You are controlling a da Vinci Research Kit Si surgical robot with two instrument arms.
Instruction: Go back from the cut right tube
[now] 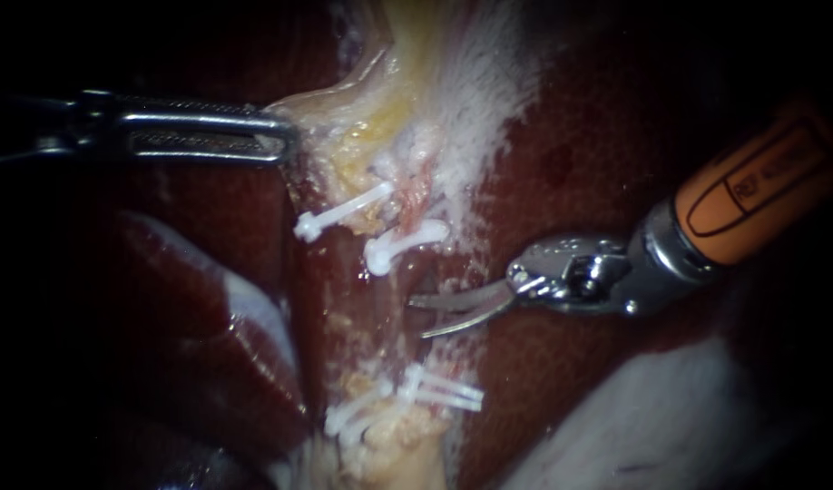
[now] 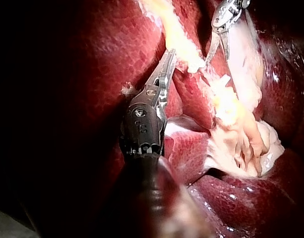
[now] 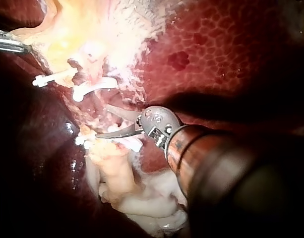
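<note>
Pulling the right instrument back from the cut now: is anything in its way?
Nothing visible. The right instrument has its blades open and empty between the upper clips and lower clips; back along its shaft only bare liver shows. The left instrument holds yellowish tissue on the far side.

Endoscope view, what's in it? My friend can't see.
The right instrument, curved blades open, sits at the gap between upper white clips and lower clips. The left instrument grips pale tissue beside dark red liver.
</note>
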